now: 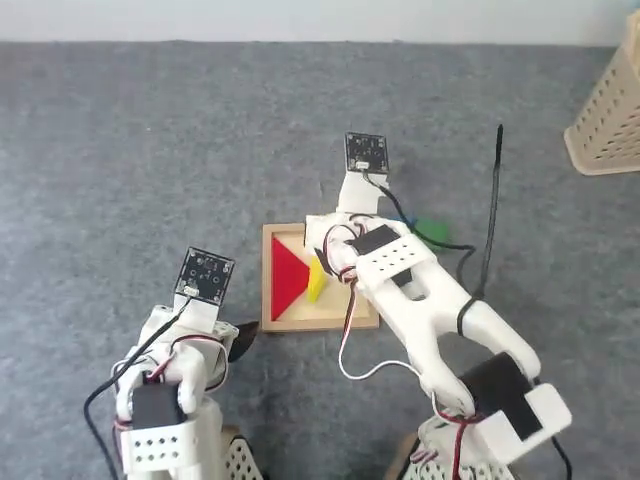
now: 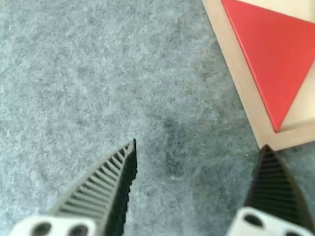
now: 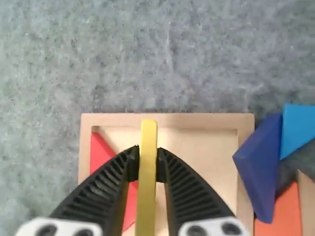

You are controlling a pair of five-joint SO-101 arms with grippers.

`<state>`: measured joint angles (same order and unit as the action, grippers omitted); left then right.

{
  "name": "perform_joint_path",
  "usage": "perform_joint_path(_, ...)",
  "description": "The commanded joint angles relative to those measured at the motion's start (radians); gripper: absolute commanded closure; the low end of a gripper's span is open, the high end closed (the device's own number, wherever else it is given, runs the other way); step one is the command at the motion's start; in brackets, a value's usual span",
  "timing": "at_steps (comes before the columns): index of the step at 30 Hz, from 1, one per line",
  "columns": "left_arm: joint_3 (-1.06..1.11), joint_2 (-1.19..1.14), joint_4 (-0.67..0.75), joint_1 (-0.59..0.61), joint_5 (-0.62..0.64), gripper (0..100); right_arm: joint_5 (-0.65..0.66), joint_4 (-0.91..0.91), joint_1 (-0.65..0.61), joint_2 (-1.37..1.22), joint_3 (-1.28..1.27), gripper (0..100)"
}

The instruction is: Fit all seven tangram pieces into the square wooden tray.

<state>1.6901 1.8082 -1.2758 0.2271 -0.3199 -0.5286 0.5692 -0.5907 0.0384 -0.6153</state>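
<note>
Over tray centre: R end effector point(image 3: 146, 160) pinching yellow piece point(image 3: 147, 135), held on edge above wooden tray point(image 3: 167, 119); touching tray floor or not, can't tell.
Handling: prob. light, stiff wood. Smooth painted faces may slip, so grip across the flat faces, mid-length.
Look: yellow, thin slab seen edge-on; outline can't tell.
In tray: red triangle point(image 3: 101, 147), flat against one wall.
Beside tray: dark blue piece point(image 3: 261, 167), light blue piece point(image 3: 298, 130), orange piece point(image 3: 278, 216).
L end effector point(image 2: 199, 146): spread, empty, over bench point(image 2: 74, 73) by tray corner.

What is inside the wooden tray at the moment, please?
A red triangle lies flat in the tray. The right gripper holds a yellow piece on edge above its floor. The gripper hides the floor beneath it.
</note>
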Motion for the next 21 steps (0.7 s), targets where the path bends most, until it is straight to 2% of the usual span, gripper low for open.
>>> perform_joint_path(1,-0.005,0.014,0.0,-0.005,-0.005,65,0.028,0.042,-0.004,0.084,0.061,88.7)
perform_joint_path(4,-0.005,0.014,0.0,-0.005,-0.005,65,0.055,0.047,-0.004,0.102,0.061,87.1)
perform_joint_path(8,-0.005,0.014,0.0,-0.005,-0.005,65,0.204,0.048,-0.007,0.107,0.043,99.8)
perform_joint_path(11,-0.005,0.014,0.0,-0.005,-0.005,65,0.295,0.059,-0.025,0.113,0.014,96.5)
perform_joint_path(18,-0.005,0.014,0.0,-0.005,-0.005,65,0.315,0.257,-0.021,0.209,0.044,99.5)
perform_joint_path(21,-0.005,0.014,0.0,-0.005,-0.005,65,0.427,0.357,-0.025,0.289,0.041,99.1)
